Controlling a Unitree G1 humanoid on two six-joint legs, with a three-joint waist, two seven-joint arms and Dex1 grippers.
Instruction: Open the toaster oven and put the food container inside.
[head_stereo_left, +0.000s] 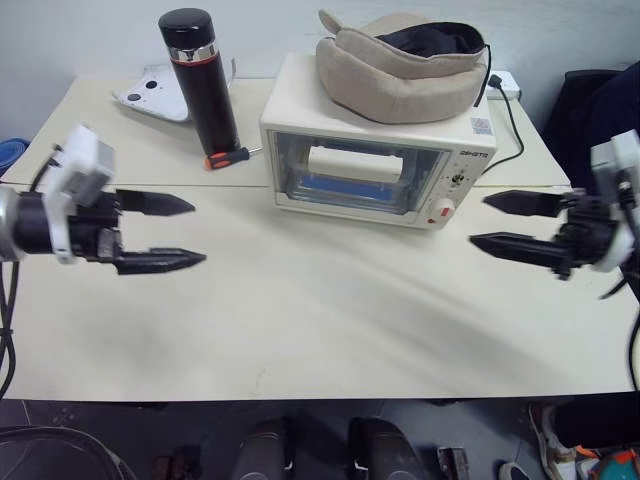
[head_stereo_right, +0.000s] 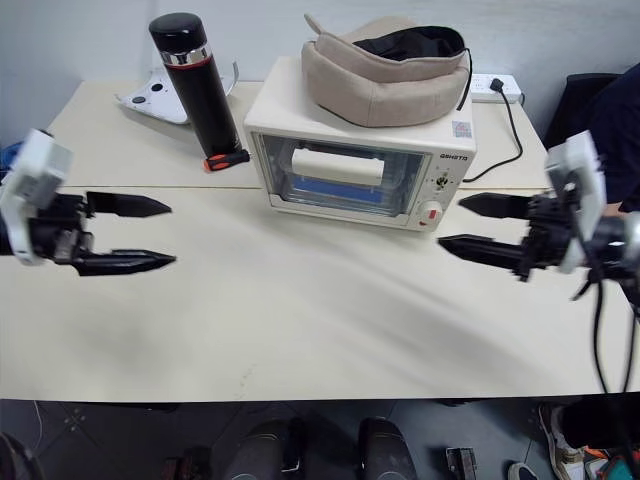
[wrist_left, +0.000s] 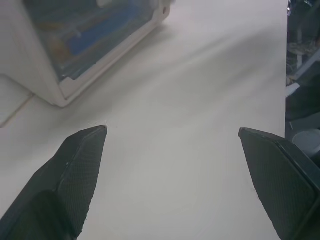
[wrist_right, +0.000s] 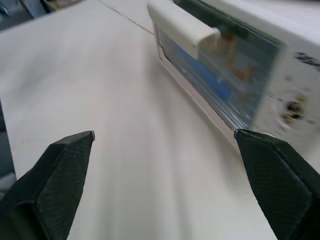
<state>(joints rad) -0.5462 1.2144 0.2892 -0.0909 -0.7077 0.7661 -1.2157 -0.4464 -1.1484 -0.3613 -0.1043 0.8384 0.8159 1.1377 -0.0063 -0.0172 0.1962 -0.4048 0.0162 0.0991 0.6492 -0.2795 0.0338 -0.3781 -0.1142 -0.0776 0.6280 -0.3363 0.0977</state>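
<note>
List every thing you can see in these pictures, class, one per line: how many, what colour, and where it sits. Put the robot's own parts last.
table: one, cream, under everything.
toaster oven: one, cream-white, back centre of the table, glass door shut.
food container: one, clear with blue, inside the oven behind the glass.
neck pillow: one, beige with black lining, on top of the oven.
thermos: one, black, upright left of the oven.
screwdriver: one, red and black, at the thermos's foot.
cable: one, black, right of the oven.
left pincer: one, black, open, above the table's left side.
right pincer: one, black, open, above its right side.
</note>
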